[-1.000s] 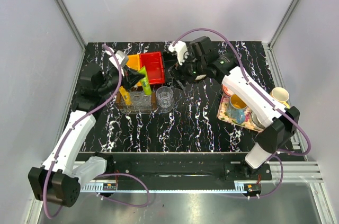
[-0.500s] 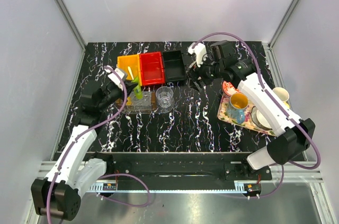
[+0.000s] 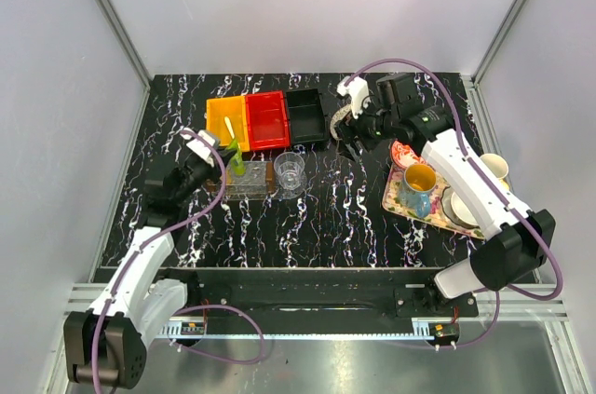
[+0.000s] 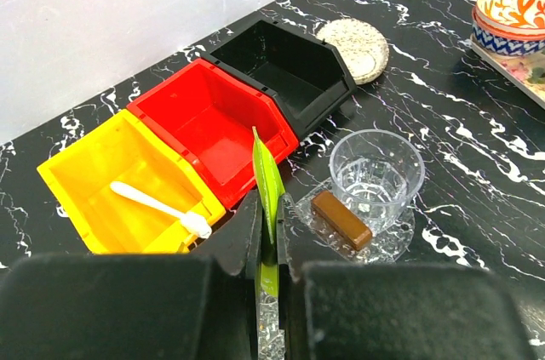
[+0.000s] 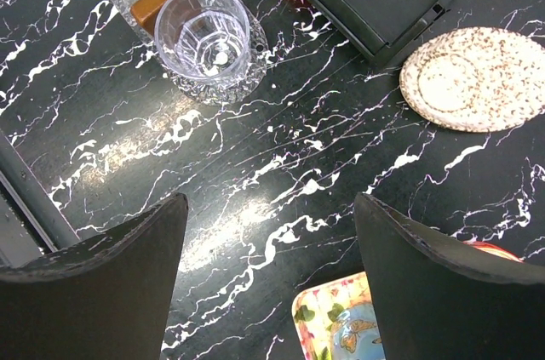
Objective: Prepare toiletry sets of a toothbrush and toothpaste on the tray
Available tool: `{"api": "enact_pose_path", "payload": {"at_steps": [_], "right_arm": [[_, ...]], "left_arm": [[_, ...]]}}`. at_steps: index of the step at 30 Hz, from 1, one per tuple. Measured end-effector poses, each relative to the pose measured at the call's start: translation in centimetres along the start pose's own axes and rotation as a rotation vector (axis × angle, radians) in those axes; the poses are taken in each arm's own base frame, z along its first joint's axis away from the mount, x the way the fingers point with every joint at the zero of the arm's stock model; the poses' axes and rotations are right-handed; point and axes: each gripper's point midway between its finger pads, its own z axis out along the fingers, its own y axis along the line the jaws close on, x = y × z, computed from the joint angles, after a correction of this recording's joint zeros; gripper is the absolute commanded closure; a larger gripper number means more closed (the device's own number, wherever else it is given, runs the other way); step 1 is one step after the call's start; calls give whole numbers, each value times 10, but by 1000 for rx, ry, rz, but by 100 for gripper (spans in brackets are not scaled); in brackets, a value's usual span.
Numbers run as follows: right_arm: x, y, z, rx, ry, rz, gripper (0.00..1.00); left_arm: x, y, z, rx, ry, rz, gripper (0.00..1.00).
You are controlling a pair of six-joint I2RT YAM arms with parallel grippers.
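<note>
My left gripper [image 4: 271, 207] is shut on the light green toothpaste [image 4: 268, 177], which stands upright between its fingers over the left part of the clear glass tray [image 4: 398, 237]. From above, this gripper [image 3: 231, 157] and the tube [image 3: 239, 165] sit just in front of the yellow bin [image 3: 226, 121]. The white toothbrush [image 4: 157, 207] lies in that yellow bin [image 4: 85, 177]. My right gripper [image 5: 271, 275] hangs open with nothing in it above bare table, right of the black bin [image 3: 307, 116].
A clear glass cup [image 4: 376, 174] and a brown bar [image 4: 341, 220] sit on the glass tray. The red bin [image 4: 213, 122] and black bin [image 4: 285, 66] show nothing inside. A speckled coaster [image 5: 477, 79] lies beyond. A floral tray [image 3: 399, 200] with mugs and bowls is at the right.
My left gripper carried the green tube from over the bins back and down to the glass tray. My right arm swung right, away from the black bin, still open.
</note>
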Motion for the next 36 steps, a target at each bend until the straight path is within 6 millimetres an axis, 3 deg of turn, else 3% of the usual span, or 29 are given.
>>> {"api": "enact_pose_path", "payload": {"at_steps": [17,36], "right_arm": [[-3,9,6,-58,-33,15,16],[-6,13,9,-82,-49,20,16]], "left_arm": [[24,10,8,42,60,-26,100],[26,15,12,71,64,-41,100]]}}
